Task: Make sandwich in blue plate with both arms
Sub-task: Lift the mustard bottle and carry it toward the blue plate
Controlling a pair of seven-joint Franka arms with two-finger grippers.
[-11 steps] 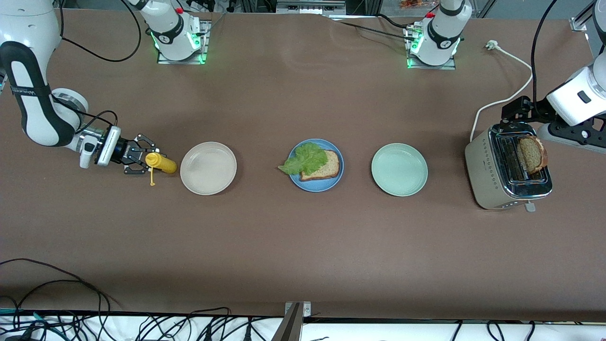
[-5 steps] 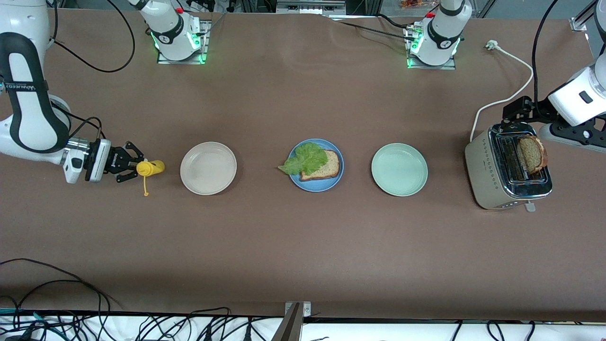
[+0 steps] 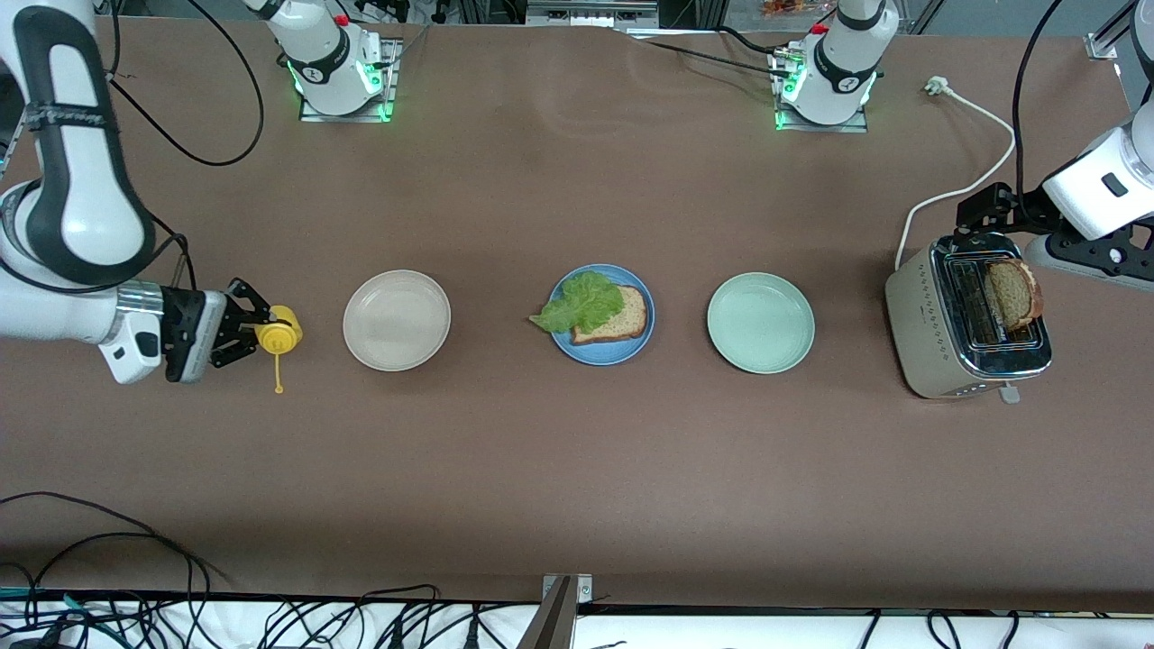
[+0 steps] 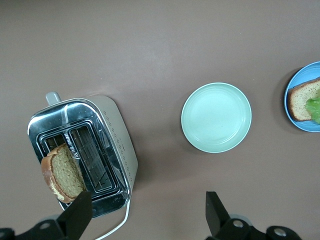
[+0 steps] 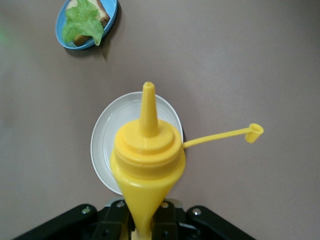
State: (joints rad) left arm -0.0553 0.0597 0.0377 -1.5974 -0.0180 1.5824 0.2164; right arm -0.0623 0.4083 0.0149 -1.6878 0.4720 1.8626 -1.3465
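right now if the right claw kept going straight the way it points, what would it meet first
Probably the beige-white plate. The right claw, shut on the yellow squeeze bottle, points along the table toward it. The claw looks raised, so it may pass above the rim.

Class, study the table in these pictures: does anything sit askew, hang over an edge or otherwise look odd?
Yes. The lettuce leaf droops over the blue plate's rim toward the right arm's end, off-centre on its bread slice. The other slice leans tilted in the toaster.
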